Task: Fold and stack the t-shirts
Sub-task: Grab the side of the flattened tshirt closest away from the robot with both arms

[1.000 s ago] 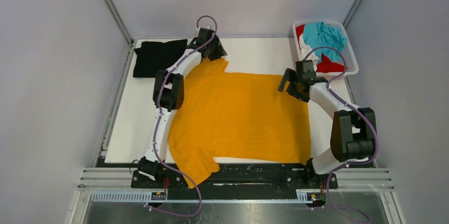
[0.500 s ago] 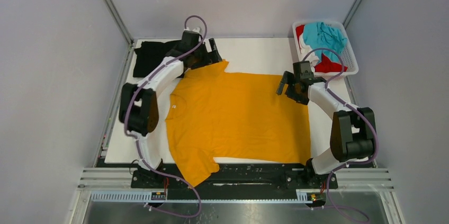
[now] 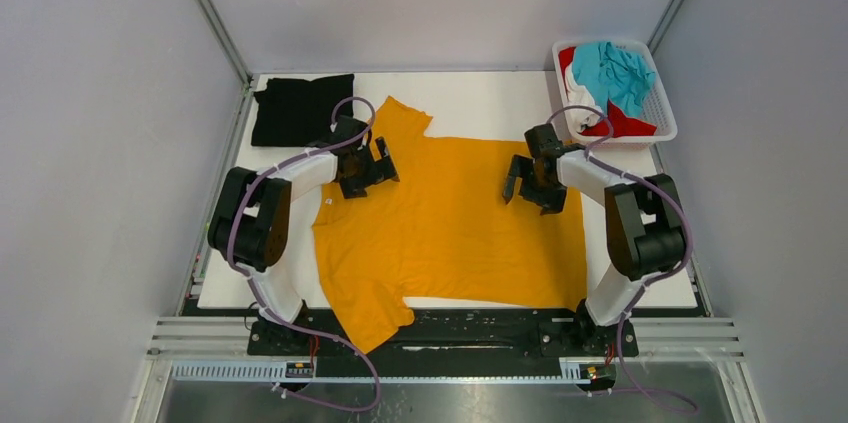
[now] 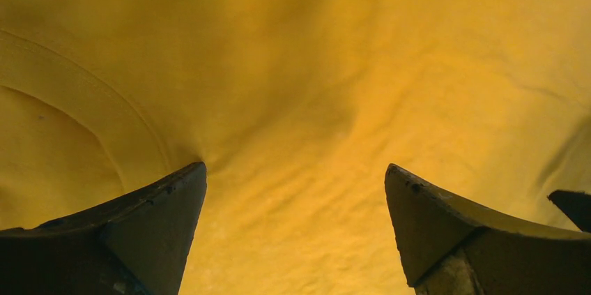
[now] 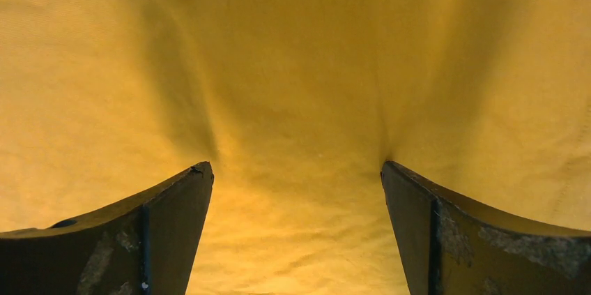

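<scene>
The large orange-yellow t-shirt [image 3: 450, 223] lies spread flat over the middle of the table, collar to the left. My left gripper [image 3: 364, 171] is open and pressed down on the shirt near its collar; the wrist view shows cloth [image 4: 300, 100] between the tips, with the gripper [image 4: 296, 176] wide apart. My right gripper [image 3: 527, 183] is open and pressed on the shirt's far right part; its wrist view shows the gripper [image 5: 296, 173] dimpling the cloth [image 5: 293, 65]. A folded black t-shirt [image 3: 295, 108] lies at the back left. Teal [image 3: 620, 68], red [image 3: 625, 123] and white [image 3: 580, 113] shirts lie in the basket.
A white slotted plastic basket [image 3: 662, 108] stands at the back right corner. The white table top [image 3: 480, 98] shows behind the shirt. Grey walls and metal posts enclose the table. One sleeve [image 3: 370, 318] hangs over the near edge.
My left gripper has come from the far sleeve near the back edge down to the collar area. My right gripper has moved left and onto the shirt. The far sleeve now lies uncovered.
</scene>
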### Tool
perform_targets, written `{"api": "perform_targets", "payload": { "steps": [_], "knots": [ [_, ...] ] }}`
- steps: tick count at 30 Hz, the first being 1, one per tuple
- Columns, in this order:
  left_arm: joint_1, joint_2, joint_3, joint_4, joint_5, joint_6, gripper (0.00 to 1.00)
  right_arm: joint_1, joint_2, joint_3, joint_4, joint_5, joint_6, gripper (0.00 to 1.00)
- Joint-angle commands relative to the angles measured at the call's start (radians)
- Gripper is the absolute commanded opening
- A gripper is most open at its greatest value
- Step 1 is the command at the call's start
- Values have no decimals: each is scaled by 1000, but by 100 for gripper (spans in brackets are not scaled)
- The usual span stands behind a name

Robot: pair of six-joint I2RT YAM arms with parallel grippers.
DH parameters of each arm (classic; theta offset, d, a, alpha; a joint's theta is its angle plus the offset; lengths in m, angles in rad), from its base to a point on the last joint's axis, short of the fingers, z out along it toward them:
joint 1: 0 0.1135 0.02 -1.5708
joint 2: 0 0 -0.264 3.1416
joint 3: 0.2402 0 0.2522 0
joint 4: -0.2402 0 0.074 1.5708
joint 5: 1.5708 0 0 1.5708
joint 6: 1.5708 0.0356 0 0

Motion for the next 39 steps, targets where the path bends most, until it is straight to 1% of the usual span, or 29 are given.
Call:
{"api": "perform_targets", "payload": {
  "steps": [1,4,8,11,13,16,17,18,19,23,29,35,37,39],
  "knots": [
    [51,55,55,19,-13,-47,99,3,75,110,-58,-17,4,99],
    [83,109,87,8,14,-59,99,3,131,188,-96,-2,-1,100],
    [113,182,154,-4,38,-66,99,3,227,348,-156,-6,-12,99],
    [133,236,222,-17,60,-74,99,2,306,450,-175,-41,-7,99],
    [144,270,263,-24,79,-80,99,2,365,510,-177,-93,7,99],
    [157,300,305,-28,100,-86,99,1,461,597,-188,-112,25,99],
    [160,306,316,-29,98,-86,99,2,486,632,-219,-105,52,100],
    [166,311,328,-31,98,-87,99,1,506,666,-241,-117,58,100],
    [171,315,337,-33,98,-90,99,1,521,685,-222,-136,40,100],
    [184,333,368,-26,112,-107,99,-2,574,779,-218,-107,45,99],
    [192,341,408,-16,124,-116,99,-18,721,1045,-274,-137,37,99],
    [195,336,440,-26,126,-111,99,-32,876,1324,-387,-145,19,99],
    [195,316,428,-23,139,-111,99,-35,892,1376,-400,-146,18,99],
    [194,278,406,-18,143,-104,99,-37,873,1400,-407,-140,10,100]
  ]
}}
